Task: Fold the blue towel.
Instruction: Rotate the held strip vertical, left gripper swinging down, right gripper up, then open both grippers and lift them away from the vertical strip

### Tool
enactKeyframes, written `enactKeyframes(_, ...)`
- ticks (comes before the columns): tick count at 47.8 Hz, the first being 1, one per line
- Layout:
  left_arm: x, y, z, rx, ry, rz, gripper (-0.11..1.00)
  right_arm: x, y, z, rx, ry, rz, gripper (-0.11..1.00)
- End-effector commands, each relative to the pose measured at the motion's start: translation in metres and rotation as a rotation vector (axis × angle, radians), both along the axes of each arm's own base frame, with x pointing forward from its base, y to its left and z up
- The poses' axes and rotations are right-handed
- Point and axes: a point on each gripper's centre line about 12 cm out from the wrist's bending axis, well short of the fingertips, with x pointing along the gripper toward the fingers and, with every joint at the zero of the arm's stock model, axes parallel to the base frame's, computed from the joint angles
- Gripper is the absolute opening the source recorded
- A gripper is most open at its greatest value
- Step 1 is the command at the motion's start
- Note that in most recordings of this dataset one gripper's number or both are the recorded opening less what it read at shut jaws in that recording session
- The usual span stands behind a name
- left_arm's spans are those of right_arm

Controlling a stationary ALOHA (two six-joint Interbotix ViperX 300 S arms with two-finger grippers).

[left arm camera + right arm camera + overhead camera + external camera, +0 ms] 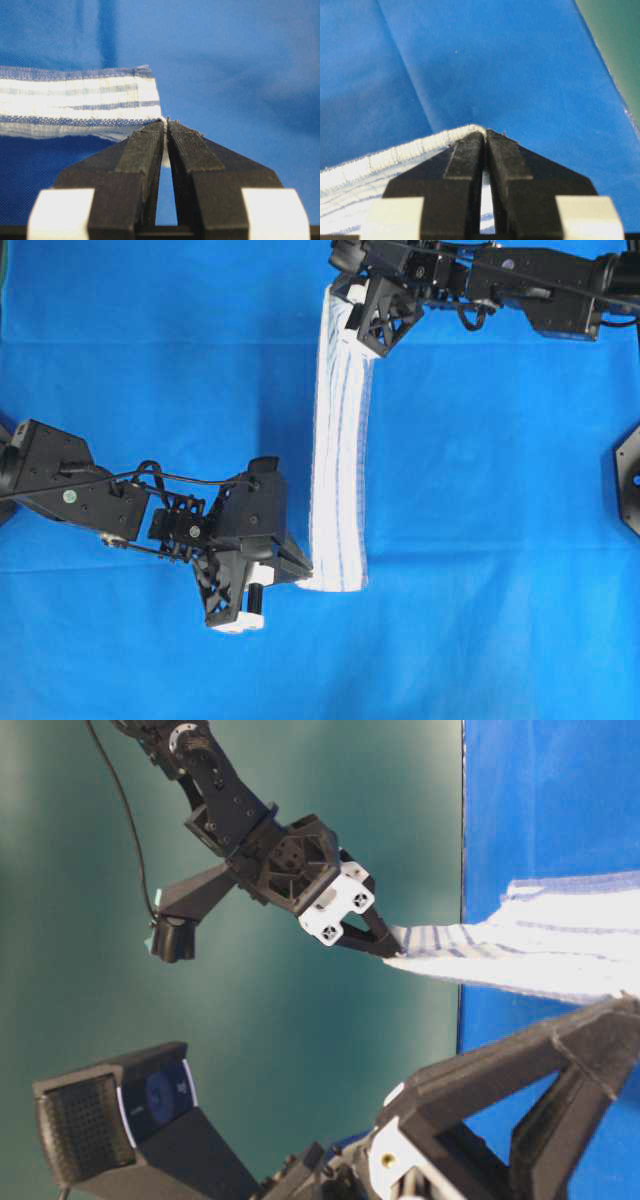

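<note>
The blue towel [338, 440], white with thin blue stripes, hangs as a long narrow band stretched between the two grippers above the table. My left gripper [305, 578] is shut on its near corner; in the left wrist view the towel [80, 102] runs off to the left from the pinched tips [165, 122]. My right gripper [352, 318] is shut on the far end. From the right wrist camera, the towel's hem [395, 150] curves into the closed tips [485, 132]. At table level the right gripper [385, 948] holds the towel [540, 955] taut.
A plain solid-blue sheet [500, 490] covers the table. A black mount [630, 480] sits at the right edge. A dark camera housing [130, 1120] stands low in the table-level view, before a green backdrop [300, 1040].
</note>
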Motion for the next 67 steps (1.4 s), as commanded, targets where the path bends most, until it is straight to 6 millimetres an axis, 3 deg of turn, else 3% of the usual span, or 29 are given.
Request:
enactKeyframes(1, 0.002, 0.002, 0.014, -0.006, -0.043, 0.002, 0.02, 0.004, -0.001, 0.015, -0.017, -0.037, 0.004, 0.03)
enactKeyframes(14, 0.004, 0.006, 0.010, -0.003, -0.034, 0.013, 0.03, 0.004, -0.001, 0.015, -0.021, -0.034, 0.007, 0.03)
enactKeyframes(17, 0.004, 0.007, 0.010, -0.003, -0.034, 0.015, 0.12, 0.004, -0.001, 0.015, -0.023, -0.033, 0.009, 0.03)
enactKeyframes(20, 0.004, 0.007, 0.010, -0.003, -0.034, 0.016, 0.29, 0.004, -0.001, 0.014, -0.027, -0.029, 0.013, 0.05)
enactKeyframes(25, 0.000, 0.009, 0.011, 0.012, -0.017, 0.010, 0.60, 0.002, 0.000, 0.018, -0.040, -0.030, 0.023, 0.37)
enactKeyframes(28, -0.003, 0.013, 0.013, 0.024, 0.002, 0.010, 0.70, -0.001, 0.002, 0.023, -0.050, -0.037, 0.029, 0.55)
enactKeyframes(30, -0.007, 0.017, 0.019, 0.036, 0.020, 0.010, 0.69, -0.003, 0.004, 0.028, -0.055, -0.045, 0.032, 0.60)
enactKeyframes(39, -0.021, 0.043, 0.042, 0.084, 0.031, 0.030, 0.64, -0.026, 0.019, 0.048, -0.077, -0.086, 0.050, 0.51)
enactKeyframes(45, -0.028, 0.071, 0.050, 0.122, 0.002, 0.070, 0.64, -0.048, 0.033, 0.055, -0.077, -0.144, 0.062, 0.51)
enactKeyframes(58, -0.055, 0.154, 0.062, 0.165, -0.143, 0.295, 0.64, -0.093, 0.060, 0.065, -0.061, -0.336, 0.077, 0.51)
enactKeyframes(67, -0.078, 0.176, 0.072, 0.184, -0.290, 0.386, 0.64, -0.114, 0.073, 0.064, -0.032, -0.424, 0.076, 0.51)
